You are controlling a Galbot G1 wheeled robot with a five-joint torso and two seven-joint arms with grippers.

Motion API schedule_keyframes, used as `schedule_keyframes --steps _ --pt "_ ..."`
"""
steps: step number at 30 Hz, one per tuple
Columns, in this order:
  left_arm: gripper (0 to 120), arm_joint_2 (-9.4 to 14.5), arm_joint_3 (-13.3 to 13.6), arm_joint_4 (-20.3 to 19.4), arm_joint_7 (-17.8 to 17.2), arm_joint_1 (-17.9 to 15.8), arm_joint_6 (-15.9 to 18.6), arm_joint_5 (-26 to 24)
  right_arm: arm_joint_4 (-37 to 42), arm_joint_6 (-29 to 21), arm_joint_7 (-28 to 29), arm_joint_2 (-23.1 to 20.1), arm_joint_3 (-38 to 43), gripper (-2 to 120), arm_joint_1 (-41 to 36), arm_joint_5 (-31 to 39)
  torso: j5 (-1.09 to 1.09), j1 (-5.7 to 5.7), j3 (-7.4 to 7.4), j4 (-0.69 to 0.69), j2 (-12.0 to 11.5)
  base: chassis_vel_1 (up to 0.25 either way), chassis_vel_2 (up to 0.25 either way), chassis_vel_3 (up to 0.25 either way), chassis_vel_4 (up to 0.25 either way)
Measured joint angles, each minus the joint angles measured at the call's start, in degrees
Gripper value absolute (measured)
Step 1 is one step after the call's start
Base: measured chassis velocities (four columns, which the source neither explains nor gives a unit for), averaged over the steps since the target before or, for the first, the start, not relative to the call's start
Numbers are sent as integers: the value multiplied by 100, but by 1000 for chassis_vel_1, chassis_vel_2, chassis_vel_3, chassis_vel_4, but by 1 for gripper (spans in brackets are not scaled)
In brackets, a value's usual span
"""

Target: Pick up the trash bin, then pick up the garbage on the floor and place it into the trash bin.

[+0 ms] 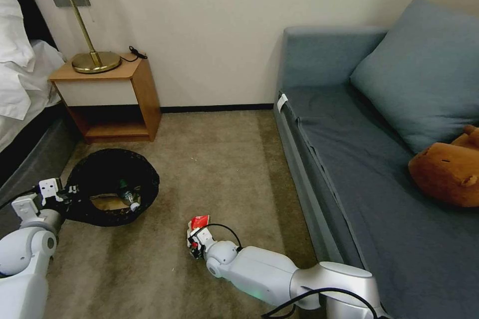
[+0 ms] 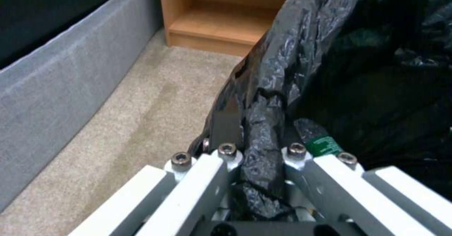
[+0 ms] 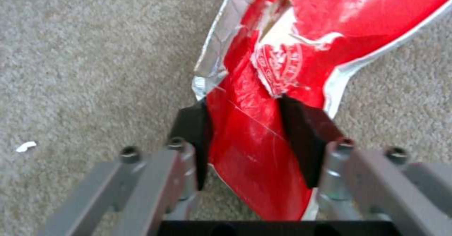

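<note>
The trash bin (image 1: 112, 159), lined with a crinkled black bag (image 2: 358, 70), sits at the left over the carpet. My left gripper (image 1: 70, 192) (image 2: 261, 126) is shut on its rim, bag plastic pinched between the fingers. Inside the bin lie a small clear bottle with a green label (image 1: 128, 195) (image 2: 325, 145) and a crumpled brown paper bag (image 1: 106, 203). A red snack packet (image 1: 199, 222) (image 3: 263, 88) lies on the carpet in the middle. My right gripper (image 1: 196, 241) (image 3: 247, 130) is down at it, both black pads pressed against the packet's sides.
A wooden nightstand (image 1: 117, 97) with a brass lamp (image 1: 92, 55) stands behind the bin, and the bed's grey base (image 1: 30, 159) (image 2: 61, 88) runs along the left. A blue sofa (image 1: 359, 159) with a brown plush toy (image 1: 449, 169) fills the right. A tiny white scrap (image 3: 26, 146) lies on the carpet.
</note>
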Motion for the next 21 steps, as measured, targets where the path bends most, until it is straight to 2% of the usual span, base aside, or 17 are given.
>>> schedule_keyframes --steps 2,4,5,7,8,10,21 --pt "3 5 -2 5 1 2 -5 -2 7 0 -1 -9 0 30 2 -1 0 0 0 0 0 0 0 0 0" --pt "3 11 -4 18 5 2 -15 -7 13 14 -2 -33 13 20 12 -16 0 0 0 0 0 0 0 0 0" --pt "3 11 -4 18 5 2 -15 -7 13 14 -2 -33 13 20 12 -16 0 0 0 0 0 0 0 0 0" --pt "3 15 -4 21 11 -3 -16 -11 20 30 -3 -45 42 11 13 -41 0 0 1 0 0 0 0 0 0" --pt "3 15 -4 21 11 -3 -16 -11 20 30 -3 -45 42 11 13 -41 0 0 1 0 0 0 0 0 0" --pt "3 28 -4 27 21 -12 -19 -18 31 91 -4 -59 108 3 17 -122 1 0 1 0 0 0 0 0 0" --pt "3 74 23 127 51 -18 -76 -59 272 201 -2 -103 610 1 195 -273 1 0 1 0 0 0 0 0 0"
